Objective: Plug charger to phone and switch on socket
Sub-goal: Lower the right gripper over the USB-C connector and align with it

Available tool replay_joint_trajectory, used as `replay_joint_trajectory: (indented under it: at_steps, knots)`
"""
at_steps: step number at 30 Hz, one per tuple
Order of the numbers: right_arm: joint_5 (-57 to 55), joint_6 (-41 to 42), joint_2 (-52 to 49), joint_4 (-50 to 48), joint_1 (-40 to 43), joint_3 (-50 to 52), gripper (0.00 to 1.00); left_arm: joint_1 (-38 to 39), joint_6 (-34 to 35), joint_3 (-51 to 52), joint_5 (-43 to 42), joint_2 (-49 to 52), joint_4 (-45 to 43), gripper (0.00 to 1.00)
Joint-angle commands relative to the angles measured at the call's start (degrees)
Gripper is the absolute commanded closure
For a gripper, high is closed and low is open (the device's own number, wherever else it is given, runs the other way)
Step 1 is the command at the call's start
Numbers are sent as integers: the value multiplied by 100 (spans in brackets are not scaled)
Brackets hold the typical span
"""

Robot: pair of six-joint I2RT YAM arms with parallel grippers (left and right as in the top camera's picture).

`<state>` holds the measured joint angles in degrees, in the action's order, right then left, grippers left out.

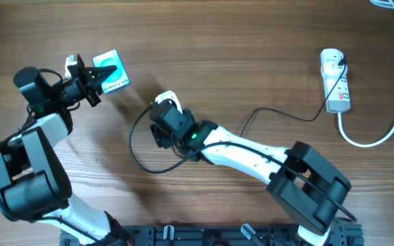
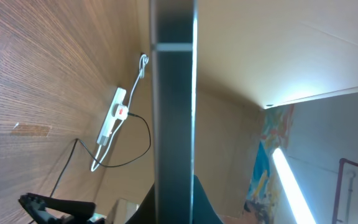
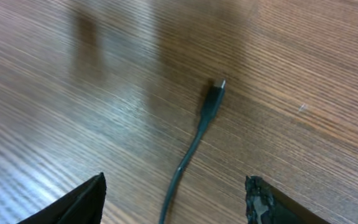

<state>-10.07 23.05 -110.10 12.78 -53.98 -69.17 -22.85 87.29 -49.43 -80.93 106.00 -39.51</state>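
The phone (image 1: 112, 71), with its teal lit screen, is held off the table at the upper left, my left gripper (image 1: 91, 83) shut on it. In the left wrist view the phone (image 2: 174, 93) shows edge-on as a dark upright bar between the left gripper's (image 2: 174, 208) fingers. The charger's black cable (image 1: 139, 156) loops across the table to its plug in the white socket (image 1: 335, 80) at the far right. My right gripper (image 1: 161, 116) hovers open over the cable's free end. The connector tip (image 3: 217, 91) lies on the wood ahead of the right gripper (image 3: 176, 196), and the cable runs between its fingers untouched.
The socket's white lead (image 1: 375, 139) curves along the right edge of the wooden table (image 1: 252, 41). The socket (image 2: 113, 116) also shows far off in the left wrist view. My right arm (image 1: 252, 154) stretches across the middle of the table.
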Motion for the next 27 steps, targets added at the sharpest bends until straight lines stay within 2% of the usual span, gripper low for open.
replay_joint_trajectory:
  at_steps: [1, 11, 17, 27]
  knots:
    - [-470, -48, -214, -81, -39, -125, 28, -20, -164, -122, -173, 52, -68, 96]
    - [-501, -55, -531, -479, -61, -133, 37, -72, -164, -122, 28, 52, -236, 96]
    - [-498, -44, -730, -837, -79, -136, 44, -334, -166, -122, 81, 52, -236, 96]
    - [-544, -52, -1215, -859, -81, -365, 50, -743, -334, -122, -111, 52, -236, 96]
